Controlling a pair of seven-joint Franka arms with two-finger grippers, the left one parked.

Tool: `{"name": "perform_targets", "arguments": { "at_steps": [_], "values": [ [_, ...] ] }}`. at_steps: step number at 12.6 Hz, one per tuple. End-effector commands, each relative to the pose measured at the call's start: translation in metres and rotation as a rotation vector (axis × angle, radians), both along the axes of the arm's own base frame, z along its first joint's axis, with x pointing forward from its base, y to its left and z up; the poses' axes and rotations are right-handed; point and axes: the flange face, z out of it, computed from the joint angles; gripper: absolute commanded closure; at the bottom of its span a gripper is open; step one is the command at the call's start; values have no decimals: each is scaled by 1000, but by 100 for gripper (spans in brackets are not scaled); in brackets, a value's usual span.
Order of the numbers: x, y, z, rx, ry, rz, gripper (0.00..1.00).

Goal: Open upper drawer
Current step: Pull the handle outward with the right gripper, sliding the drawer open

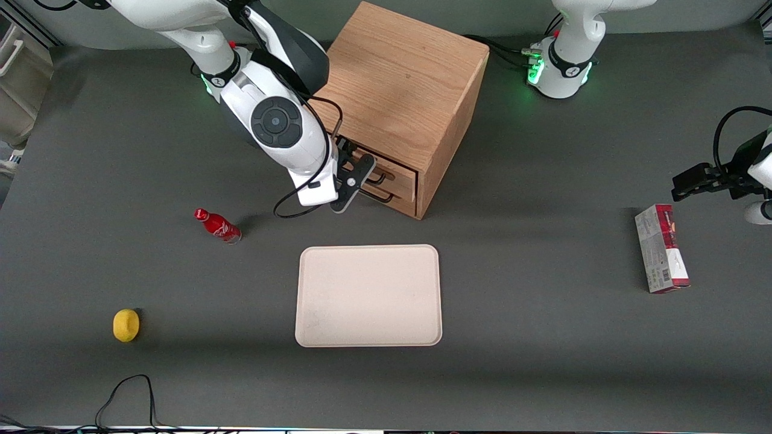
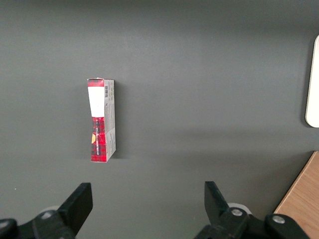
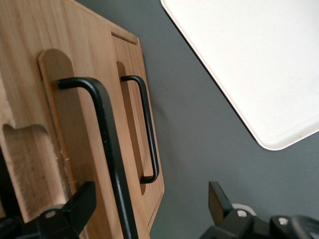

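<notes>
Upper drawer [image 1: 395, 173] sits shut in the oak cabinet [image 1: 398, 90], upper centre of the front view. Gripper [image 1: 356, 181] hovers at its bar handle [image 3: 107, 144], fingers [image 3: 79, 204] wide, straddling it. Recommend centring, closing firmly, pulling straight outward.

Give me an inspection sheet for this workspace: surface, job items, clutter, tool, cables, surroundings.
Surface: dark grey table.
Job's things: oak cabinet; upper drawer looks shut, its black bar handle between the tool's fingers.
Clutter: beige tray, red bottle, yellow object, red-and-white box.
Grippers: tool in front of the cabinet's drawers, open, straddling the upper handle, not yet closed on it.
Cables: black cable at the table edge nearest the front camera.
Surroundings: storage bin beyond the table's far left corner, another white robot arm at the back edge.
</notes>
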Motion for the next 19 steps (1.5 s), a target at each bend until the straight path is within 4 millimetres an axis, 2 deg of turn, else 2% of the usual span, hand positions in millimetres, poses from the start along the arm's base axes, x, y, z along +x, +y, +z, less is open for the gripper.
{"name": "perform_targets", "arguments": {
  "at_steps": [1, 3, 5, 8, 11, 14, 16, 17, 19],
  "values": [
    [9, -3, -13, 2, -43, 39, 0],
    [16, -6, -19, -3, -61, 42, 0],
    [29, -17, -13, 10, -79, 75, 0],
    [59, -43, -6, 28, -99, 67, 0],
    [81, -66, -11, 30, -108, 74, 0],
    [93, -81, -20, 23, -105, 66, 0],
    [112, -90, -15, 48, -125, 63, 0],
    [121, -97, -13, 60, -131, 57, 0],
    [135, -119, -22, 43, -130, 19, 0]
  ]
}}
